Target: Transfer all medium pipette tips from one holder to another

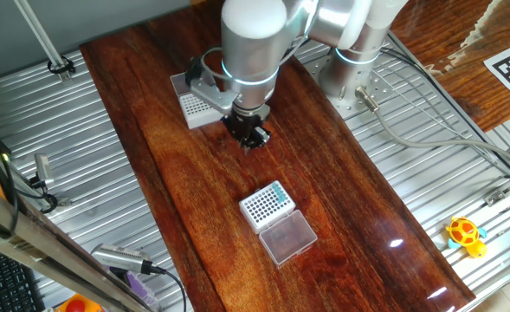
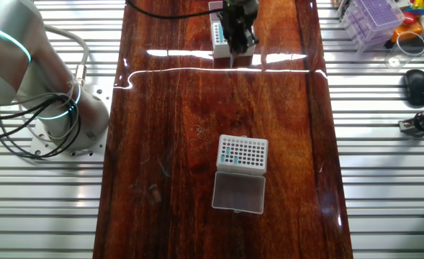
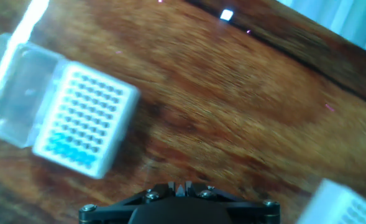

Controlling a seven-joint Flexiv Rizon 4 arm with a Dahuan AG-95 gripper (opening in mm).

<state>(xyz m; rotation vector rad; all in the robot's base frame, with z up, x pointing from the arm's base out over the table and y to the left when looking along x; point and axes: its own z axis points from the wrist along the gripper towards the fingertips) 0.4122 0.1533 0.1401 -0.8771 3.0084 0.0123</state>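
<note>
Step in hand: mid-transfer, I judge; both racks carry medium pipette tips point(image 2: 227, 151), so some are across and some remain

End effector point(image 1: 251, 137): hangs over bare wood just beside the source holder, clear of it; only my black base shows in the hand view, and the fixed views are too small, so I cannot tell whether the fingers are apart, together or clamped on a tip

Source holder point(image 1: 199, 105): the fine-dotted white rack near one short end of the table, its frosted lid point(image 1: 181, 83) touching it on the side toward that end; in the other fixed view a short line of teal shows along one edge of the holder

Destination holder point(image 1: 266, 204): the bold-holed white rack about mid-table, well apart from the source; teal tips along one edge, most holes dark and unfilled

Clear lid point(image 1: 288, 236): lies open, touching the destination holder

Hand view: blurred; it shows a rack with teal rows along one edge and a corner of the second rack

Next move: if a tip is held, carry it to an unfilled hole; if not, line up squarely over one remaining tip
</note>
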